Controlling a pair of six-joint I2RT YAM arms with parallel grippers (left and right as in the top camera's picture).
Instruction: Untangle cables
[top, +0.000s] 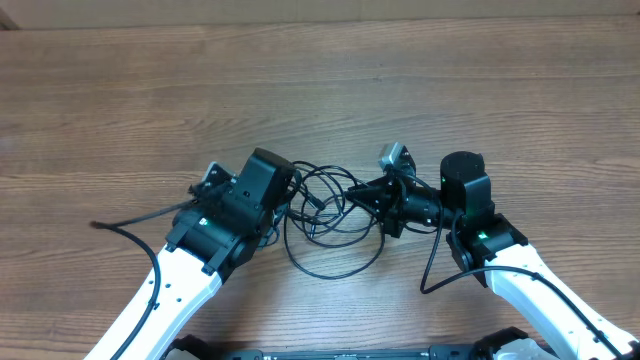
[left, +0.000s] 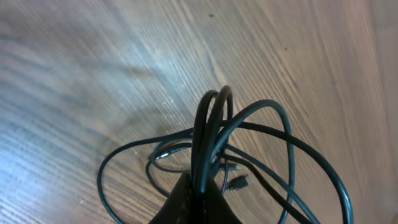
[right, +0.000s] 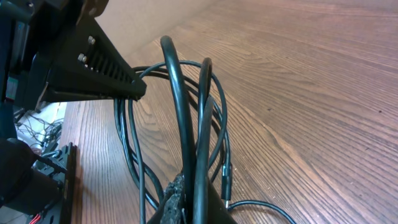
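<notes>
Checking in from my remote seat: the cables (left: 208, 137) are one knotted heap held up above the table (top: 450, 90), and both arms are in on it. The left gripper (top: 287, 192) is at the heap's left side, fingers squeezed together on a couple of strands that arch up tight out of the pinch on its wrist cam; the right gripper (top: 352, 195) is at the heap's right side, pinched closed on two more loops that rise straight up. The two face each other across the heap, close together; slack loops spill from the heap toward the arm bases and hang in the air above the wood. One small plug (left: 236, 182) lies in the heap just beside the left fingers; can't tell which strand it belongs to.
</notes>
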